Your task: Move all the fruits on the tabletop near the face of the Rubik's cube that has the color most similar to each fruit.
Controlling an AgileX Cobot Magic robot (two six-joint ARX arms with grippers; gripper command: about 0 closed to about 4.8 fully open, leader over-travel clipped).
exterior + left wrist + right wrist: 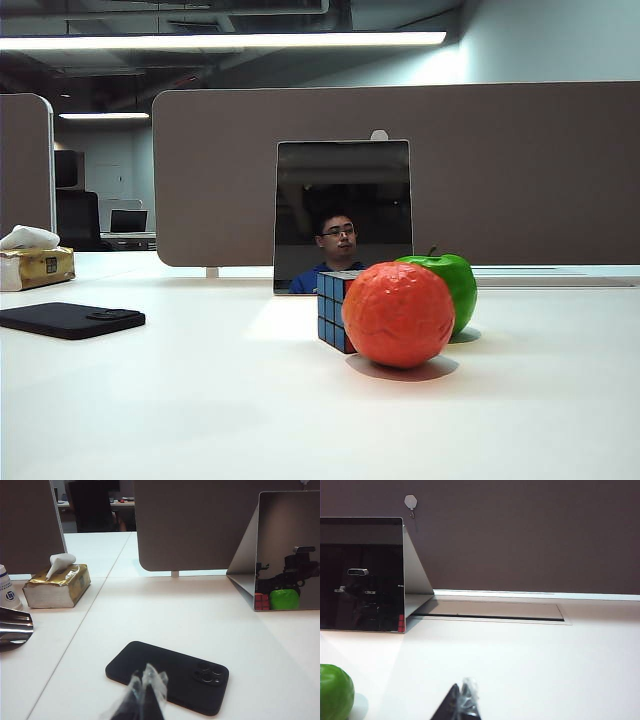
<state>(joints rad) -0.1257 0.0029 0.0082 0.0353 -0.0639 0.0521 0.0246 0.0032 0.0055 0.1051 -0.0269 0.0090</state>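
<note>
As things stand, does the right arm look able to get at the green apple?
Probably yes. In the right wrist view the green apple sits on bare tabletop just beside the right tool, nothing between them. The cube and orange fruit crowd its far side only.

The wrinkly, dimpled matt orange-red ball fruit touches the black-edged plastic Rubik's cube, whose blue stickers shine faintly, and the glossy smooth green apple sits just behind that fruit on the smooth white tabletop. Behind the cube leans a glossy mirror-like dark panel. Both the left gripper and the right gripper have fingertips wrapped in crinkled clear film, pressed together.
</note>
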